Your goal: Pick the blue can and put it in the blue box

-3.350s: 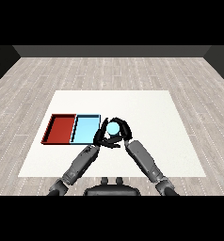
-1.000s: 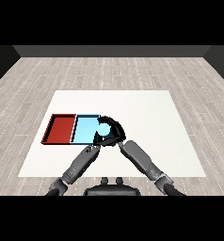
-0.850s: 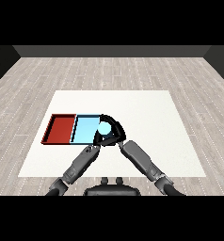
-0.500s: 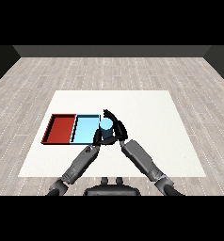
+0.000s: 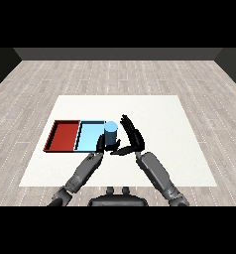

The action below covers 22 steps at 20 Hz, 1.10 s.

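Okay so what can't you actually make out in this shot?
- Left hand: mostly hidden behind the blue can in the head view; its fingers don't show clearly.
- Can's base: covered by the hands, so whether it rests in the light blue tray is unclear.
- Right hand: whether it touches the can.

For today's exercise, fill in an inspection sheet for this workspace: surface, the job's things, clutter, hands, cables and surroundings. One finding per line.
Surface: white table, both trays lying on its left part.
Job's things: blue can upright at the right end of the light blue tray; whether it rests inside cannot be told. Red tray alongside, to the left.
Clutter: nothing seen.
Hands: right hand open, fingers straight, just right of the can. Left hand low beside the can, mostly hidden.
Cables: nothing seen.
Surroundings: grey wooden floor, dark wall behind.
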Motion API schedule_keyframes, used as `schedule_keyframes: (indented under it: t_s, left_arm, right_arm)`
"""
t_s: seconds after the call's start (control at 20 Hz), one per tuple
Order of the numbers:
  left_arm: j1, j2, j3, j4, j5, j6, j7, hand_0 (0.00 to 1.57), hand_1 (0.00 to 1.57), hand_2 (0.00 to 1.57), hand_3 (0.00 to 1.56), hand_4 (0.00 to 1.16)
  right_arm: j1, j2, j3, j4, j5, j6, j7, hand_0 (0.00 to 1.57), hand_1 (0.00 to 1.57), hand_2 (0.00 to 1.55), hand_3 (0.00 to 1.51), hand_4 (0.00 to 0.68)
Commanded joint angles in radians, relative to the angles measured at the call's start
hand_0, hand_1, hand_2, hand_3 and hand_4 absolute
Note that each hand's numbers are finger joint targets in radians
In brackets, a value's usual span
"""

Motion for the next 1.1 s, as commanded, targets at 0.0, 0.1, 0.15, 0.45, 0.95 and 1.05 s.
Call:
schedule_keyframes:
  t_s: [0.0,0.1,0.15,0.45,0.95,1.05]
  left_arm:
    - [0.014,0.025,0.030,-0.028,-0.023,-0.015,0.030,1.57,1.57,1.57,1.49,1.13]
    - [0.004,-0.003,0.049,0.050,-0.041,-0.014,-0.034,1.57,1.57,1.57,1.49,1.13]
    - [0.002,0.022,0.058,0.021,-0.053,-0.042,0.000,1.57,1.57,1.57,1.49,1.13]
    - [0.041,0.071,0.052,-0.041,-0.079,0.017,0.071,1.57,1.57,1.57,1.49,1.14]
    - [-0.053,0.258,0.240,0.166,-0.046,-0.035,0.204,1.57,1.57,1.57,1.50,1.09]
    - [-0.119,0.293,0.299,0.286,-0.016,-0.112,0.194,1.57,1.57,1.57,1.50,1.09]
  right_arm:
    - [0.127,-0.063,-0.040,-0.148,-0.002,0.028,-0.005,0.00,0.00,0.00,0.00,0.000]
    - [0.146,-0.061,-0.084,-0.116,-0.014,0.067,-0.060,0.00,0.00,0.00,0.00,0.000]
    - [0.121,-0.038,-0.077,-0.169,0.026,0.005,0.001,0.00,0.00,0.00,0.00,0.000]
    - [0.338,-0.151,-0.209,-0.319,-0.081,0.111,-0.099,0.00,0.00,0.00,0.00,0.000]
    - [0.400,-0.146,-0.266,-0.366,-0.058,0.064,-0.050,0.00,0.00,0.00,0.00,0.000]
    - [0.308,-0.177,-0.319,-0.335,-0.082,0.066,0.009,0.00,0.00,0.00,0.00,0.000]
